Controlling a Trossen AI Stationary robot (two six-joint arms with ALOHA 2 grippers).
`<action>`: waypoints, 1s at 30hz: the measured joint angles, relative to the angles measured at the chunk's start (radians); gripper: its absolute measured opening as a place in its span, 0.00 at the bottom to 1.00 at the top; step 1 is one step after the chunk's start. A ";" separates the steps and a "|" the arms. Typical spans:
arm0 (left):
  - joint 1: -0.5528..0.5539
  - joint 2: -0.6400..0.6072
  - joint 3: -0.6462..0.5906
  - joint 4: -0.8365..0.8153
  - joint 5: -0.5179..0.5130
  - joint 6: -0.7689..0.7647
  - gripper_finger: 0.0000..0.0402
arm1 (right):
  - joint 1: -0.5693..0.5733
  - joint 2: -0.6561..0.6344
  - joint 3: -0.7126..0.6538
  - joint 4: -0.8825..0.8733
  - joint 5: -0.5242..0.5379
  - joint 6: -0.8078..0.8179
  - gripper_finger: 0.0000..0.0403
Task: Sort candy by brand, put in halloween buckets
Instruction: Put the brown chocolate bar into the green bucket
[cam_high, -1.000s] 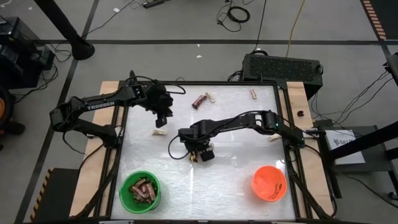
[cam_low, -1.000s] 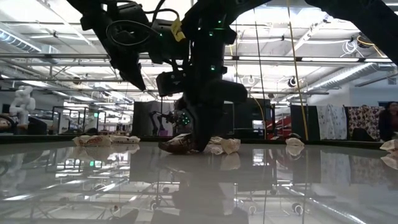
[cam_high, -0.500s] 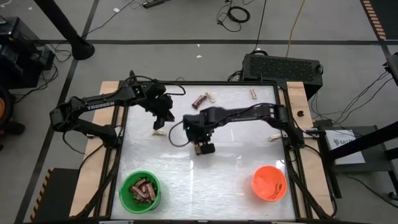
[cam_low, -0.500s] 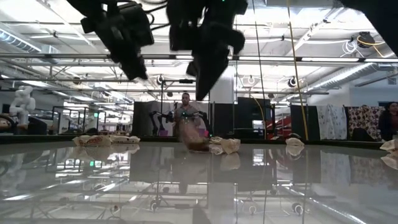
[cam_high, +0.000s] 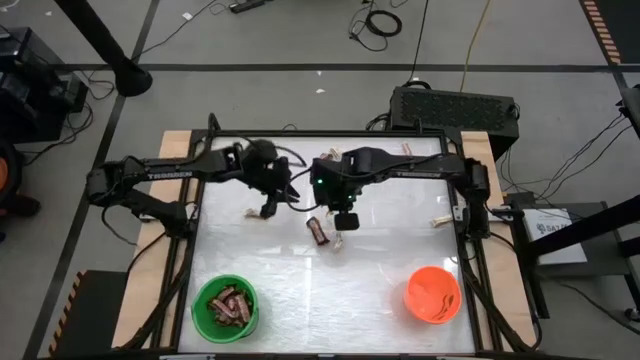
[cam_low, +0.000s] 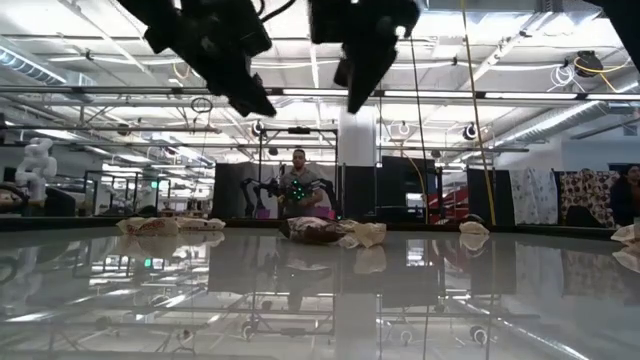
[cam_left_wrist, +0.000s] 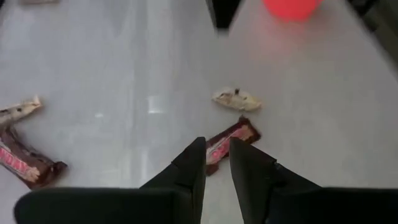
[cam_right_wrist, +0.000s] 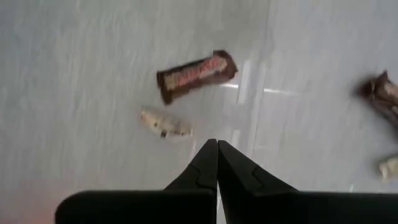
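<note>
The left arm has swung toward the table's middle and the right gripper has risen since a second ago, and the dark reddish-brown wrapped candy bar (cam_high: 317, 231) that was under the right gripper is now lying free on the glossy white tabletop (cam_high: 380, 290), with a small pale tan wrapped candy (cam_high: 338, 243) just beside it. Going left to right: the bright green round plastic bucket (cam_high: 226, 306) is sitting at the near left corner, holding several brown bars; the left gripper (cam_high: 268, 209) is hovering above the table with its fingers (cam_left_wrist: 191, 163) slightly parted and gripping nothing, another pale candy (cam_high: 251, 212) lying close by; the right gripper (cam_high: 346, 221) is hanging high above the loose pair, its fingers (cam_right_wrist: 205, 167) pressed together and empty; the bright orange round plastic bucket (cam_high: 433, 295) is sitting at the near right.
</note>
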 joint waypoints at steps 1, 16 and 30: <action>-0.019 0.015 0.000 0.003 -0.029 0.014 0.21 | 0.000 -0.007 0.000 -0.007 0.000 0.006 0.00; -0.110 0.356 0.074 0.024 -0.088 0.253 0.54 | 0.013 -0.056 0.000 -0.128 -0.052 0.018 0.00; -0.171 0.498 0.074 0.130 -0.249 0.277 0.55 | 0.019 -0.058 0.000 -0.117 -0.053 -0.040 0.00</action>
